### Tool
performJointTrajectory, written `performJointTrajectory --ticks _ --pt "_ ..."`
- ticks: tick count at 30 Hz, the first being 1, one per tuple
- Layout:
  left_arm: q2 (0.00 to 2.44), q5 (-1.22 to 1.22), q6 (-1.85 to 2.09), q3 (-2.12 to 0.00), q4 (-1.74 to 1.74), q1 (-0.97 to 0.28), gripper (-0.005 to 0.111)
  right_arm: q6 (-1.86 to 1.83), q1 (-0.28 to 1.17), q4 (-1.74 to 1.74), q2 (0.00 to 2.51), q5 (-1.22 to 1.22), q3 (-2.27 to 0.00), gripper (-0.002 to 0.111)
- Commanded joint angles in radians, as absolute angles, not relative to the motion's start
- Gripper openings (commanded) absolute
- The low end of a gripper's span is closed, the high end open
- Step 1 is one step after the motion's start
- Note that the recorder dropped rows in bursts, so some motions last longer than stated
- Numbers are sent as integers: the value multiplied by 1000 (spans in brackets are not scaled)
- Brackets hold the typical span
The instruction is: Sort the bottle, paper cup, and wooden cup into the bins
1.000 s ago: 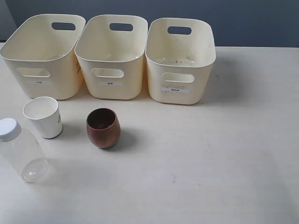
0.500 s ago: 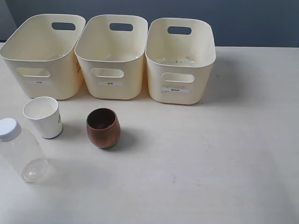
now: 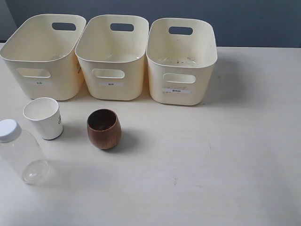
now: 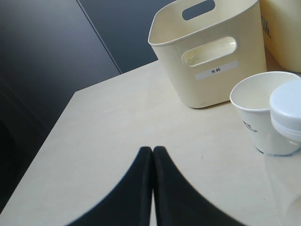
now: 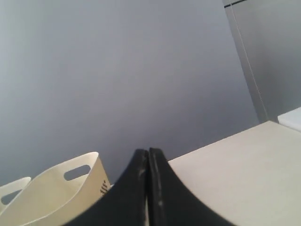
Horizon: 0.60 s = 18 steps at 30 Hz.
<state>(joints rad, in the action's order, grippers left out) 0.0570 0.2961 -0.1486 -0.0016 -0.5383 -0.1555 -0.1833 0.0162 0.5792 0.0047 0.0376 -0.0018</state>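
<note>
The left end effector (image 4: 153,153) has its two black fingers pressed together with nothing between them, hanging above bare tabletop (image 4: 108,136). Just beyond it stand the paper cup (image 4: 263,110) and the bottle (image 4: 288,109), whose white cap overlaps the cup's rim in the left wrist view. Past them sits a cream bin (image 4: 211,52) with a small white label on its front.

The right end effector (image 5: 148,157) is likewise closed and empty — its fingers meet in a thin seam, pointing toward a grey wall, with one bin (image 5: 56,193) low beside it.

In the exterior view neither arm appears. Three bins (image 3: 113,56) stand side by side in a row at the far side of the tabletop (image 3: 225,155). In front of the left one, the white paper cup (image 3: 43,118) stands upright. The wooden cup (image 3: 104,128) stands upright to its right, apart from it. The clear bottle (image 3: 21,151) is at the near left edge — close to the paper cup.
</note>
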Motion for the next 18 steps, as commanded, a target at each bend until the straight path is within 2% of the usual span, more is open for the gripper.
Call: performJointTrajectory --ticks 1,6,14,18 --pt "54 287 -150 0 -537 -161 0 -180 11 713 0 33 0 -1" --pt "54 287 -150 0 -537 -161 0 -180 11 789 0 24 0 -1" --pt "54 287 -150 0 -537 -161 0 -182 11 724 0 72 0 -1" --pt "54 287 -150 0 -537 -161 0 -182 11 724 0 16 -86 -1"
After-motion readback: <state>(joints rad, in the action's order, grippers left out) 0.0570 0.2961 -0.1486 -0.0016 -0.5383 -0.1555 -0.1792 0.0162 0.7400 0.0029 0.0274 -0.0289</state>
